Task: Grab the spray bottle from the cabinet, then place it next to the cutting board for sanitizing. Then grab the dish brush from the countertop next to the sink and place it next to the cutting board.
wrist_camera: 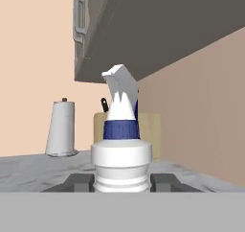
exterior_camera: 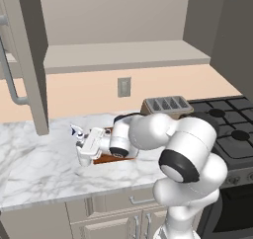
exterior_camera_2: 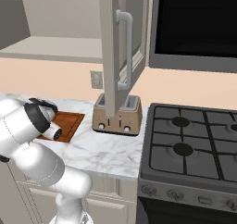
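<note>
Spray bottle (wrist_camera: 121,154) sits clamped betw. the gripper (exterior_camera: 83,149) fingers, jaws tight on its body, nozzle up, low over the marble countertop (exterior_camera: 44,169) just left of the cutting board (exterior_camera_2: 67,124). Toaster (exterior_camera_2: 117,116) stands beyond the board; cabinet (exterior_camera: 123,55) door open above; paper towel roll (wrist_camera: 61,128) farther along.

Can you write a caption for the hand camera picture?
Gripper holding the white spray bottle upright above the marble countertop.
</note>
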You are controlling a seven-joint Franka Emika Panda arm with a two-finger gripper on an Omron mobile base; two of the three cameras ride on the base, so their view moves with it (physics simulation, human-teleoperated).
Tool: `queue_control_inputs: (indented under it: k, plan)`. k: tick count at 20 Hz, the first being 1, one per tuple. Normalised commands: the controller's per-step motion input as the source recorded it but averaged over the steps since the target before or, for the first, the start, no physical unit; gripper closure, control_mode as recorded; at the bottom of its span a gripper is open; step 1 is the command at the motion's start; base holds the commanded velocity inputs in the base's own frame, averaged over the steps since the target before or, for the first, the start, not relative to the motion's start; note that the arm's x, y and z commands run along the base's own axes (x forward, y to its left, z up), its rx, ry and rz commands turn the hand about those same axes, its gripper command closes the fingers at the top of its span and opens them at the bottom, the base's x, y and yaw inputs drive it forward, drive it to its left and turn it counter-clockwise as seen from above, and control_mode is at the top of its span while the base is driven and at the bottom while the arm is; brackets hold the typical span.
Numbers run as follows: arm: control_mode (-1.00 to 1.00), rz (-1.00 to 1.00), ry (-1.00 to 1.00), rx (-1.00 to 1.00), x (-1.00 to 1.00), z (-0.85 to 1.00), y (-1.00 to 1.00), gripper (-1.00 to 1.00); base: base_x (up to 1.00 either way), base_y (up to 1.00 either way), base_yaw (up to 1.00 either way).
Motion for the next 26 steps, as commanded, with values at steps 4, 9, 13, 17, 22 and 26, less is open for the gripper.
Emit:
queue_control_inputs:
  k: [4,9,13,17,22,26]
  plan:
    - [-1.00,0.00,0.00,0.01,-0.11,-0.13,-0.01,-1.00,0.00,0.00,0.00]
    - [-1.00,0.00,-0.01,0.00,-0.14,0.00,-0.02,-1.00,0.00,0.00,0.00]
    - [-1.00,0.00,0.00,0.00,-0.21,0.00,-0.14,-1.00,0.00,0.00,0.00]
    - [-1.00,0.00,-0.01,0.00,-0.18,0.00,-0.20,-1.00,0.00,0.00,0.00]
    - [-1.00,-0.01,-0.03,0.01,-0.19,0.16,-0.18,-1.00,0.00,0.00,0.00]
    - [-1.00,-0.09,-0.12,0.00,-0.38,0.80,-0.16,-1.00,0.00,0.00,0.00]
